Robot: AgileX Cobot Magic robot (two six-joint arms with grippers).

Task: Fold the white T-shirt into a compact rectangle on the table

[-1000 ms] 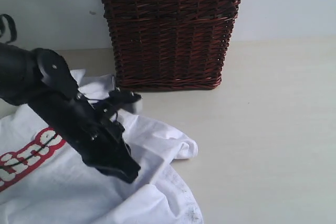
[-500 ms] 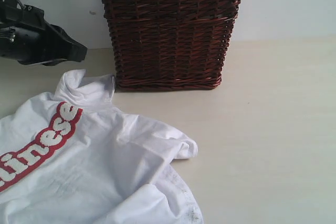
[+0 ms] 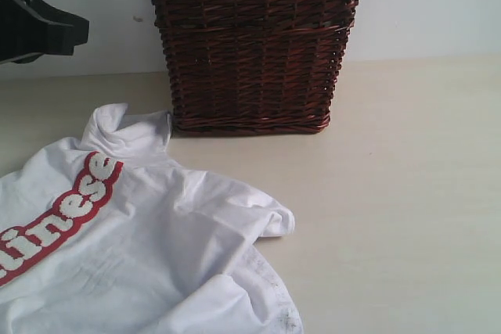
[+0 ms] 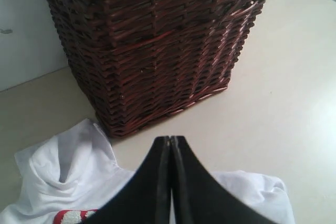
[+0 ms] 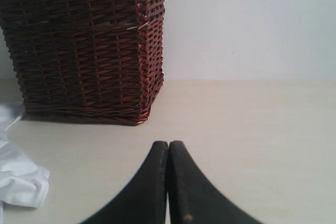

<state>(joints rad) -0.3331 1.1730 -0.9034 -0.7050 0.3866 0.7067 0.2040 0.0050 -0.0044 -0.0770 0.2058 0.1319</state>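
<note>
Your left gripper (image 4: 170, 139) is closed, fingers pressed flat together, holding nothing. It hangs clear of the shirt (image 3: 133, 248), and in the exterior view only its dark tip shows at the upper left edge, in front of the wall (image 3: 430, 5). Your right gripper (image 5: 168, 143) is closed too and empty, over bare table (image 3: 407, 193) beside the basket (image 3: 250, 44).

The shirt lies rumpled and unfolded on the table, lower left in the exterior view, running off the left and bottom edges. The red band (image 3: 66, 209) with white letters crosses it diagonally. The shirt's bunched upper end sits just beside the basket's lower left corner; you can't tell if they touch. One lobe is folded over on the right side. The basket stands upright at the back by the wall.
</note>
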